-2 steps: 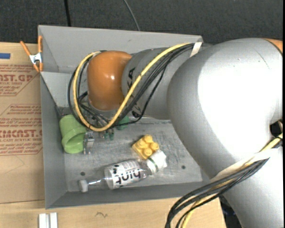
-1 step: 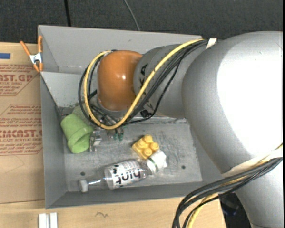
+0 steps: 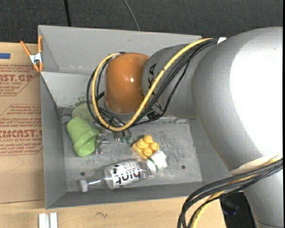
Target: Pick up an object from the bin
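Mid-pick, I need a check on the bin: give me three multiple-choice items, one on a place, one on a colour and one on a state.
1. Where in the bin does the green lump lie?
A. at the view's left side
B. at the view's right side
C. in the front right corner

2. What colour is the studded block?
A. red
B. yellow
C. blue

3. How is the clear bottle placed?
A. standing upright
B. lying on its side
C. propped against the back wall

Answers:
1 A: it sits near the left wall, next to the arm's orange cover.
2 B: its studs and body are yellow.
3 B: its length runs flat along the floor at the front.
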{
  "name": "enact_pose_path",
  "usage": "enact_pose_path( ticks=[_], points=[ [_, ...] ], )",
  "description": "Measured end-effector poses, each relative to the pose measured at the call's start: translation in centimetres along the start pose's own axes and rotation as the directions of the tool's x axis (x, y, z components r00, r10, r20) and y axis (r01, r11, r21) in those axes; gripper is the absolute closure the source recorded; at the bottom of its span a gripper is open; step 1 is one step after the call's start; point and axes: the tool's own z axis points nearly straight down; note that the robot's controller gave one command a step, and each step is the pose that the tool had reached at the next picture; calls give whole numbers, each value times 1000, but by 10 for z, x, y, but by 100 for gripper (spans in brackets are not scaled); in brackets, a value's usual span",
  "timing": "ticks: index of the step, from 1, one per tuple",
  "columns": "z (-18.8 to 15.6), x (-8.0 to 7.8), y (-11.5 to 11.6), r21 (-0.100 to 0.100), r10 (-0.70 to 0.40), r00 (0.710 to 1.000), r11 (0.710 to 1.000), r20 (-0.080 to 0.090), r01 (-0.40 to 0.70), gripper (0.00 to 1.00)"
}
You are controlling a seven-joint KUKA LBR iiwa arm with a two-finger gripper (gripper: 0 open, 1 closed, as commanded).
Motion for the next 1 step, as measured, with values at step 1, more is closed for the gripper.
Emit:
enact_pose_path(
  ticks=[1],
  points=[
    [-53,38,-29,0,-69,998,998,-10,69,100]
  ],
)
